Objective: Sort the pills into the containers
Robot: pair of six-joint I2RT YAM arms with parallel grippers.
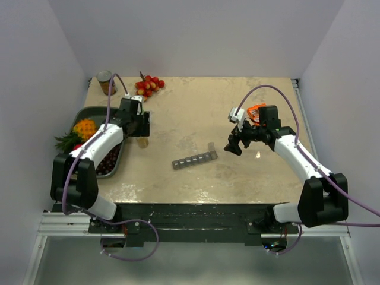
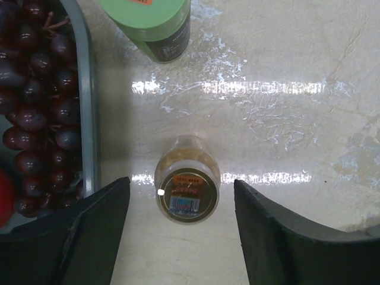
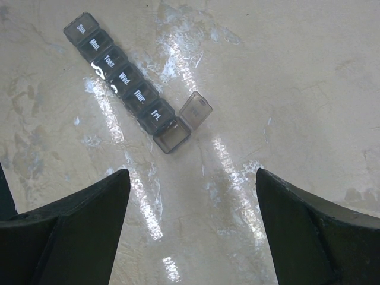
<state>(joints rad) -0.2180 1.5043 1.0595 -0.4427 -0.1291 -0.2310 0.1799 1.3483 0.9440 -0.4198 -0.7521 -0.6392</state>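
Observation:
The pills show as a yellowish mass inside a small clear bottle [image 2: 187, 181], whose round labelled end faces the left wrist camera. In the top view the bottle [image 1: 142, 142] stands just right of the tray. My left gripper [image 2: 179, 183] is open around it, with a gap on each side and neither finger touching. The containers [image 3: 127, 89] are a dark-grey strip of day-marked compartments lying mid-table [image 1: 195, 159]; the end compartment's lid [image 3: 196, 110] is flipped open. My right gripper [image 3: 193, 175] hangs open and empty just to the strip's right [image 1: 234, 145].
A green-capped bottle [image 2: 151, 24] stands just beyond the pill bottle. The dark fruit tray [image 2: 89, 119] with grapes [image 2: 41, 107] lies close on the left. Red-yellow berries [image 1: 149, 85] sit at the back, and an orange packet [image 1: 255, 110] lies behind the right arm.

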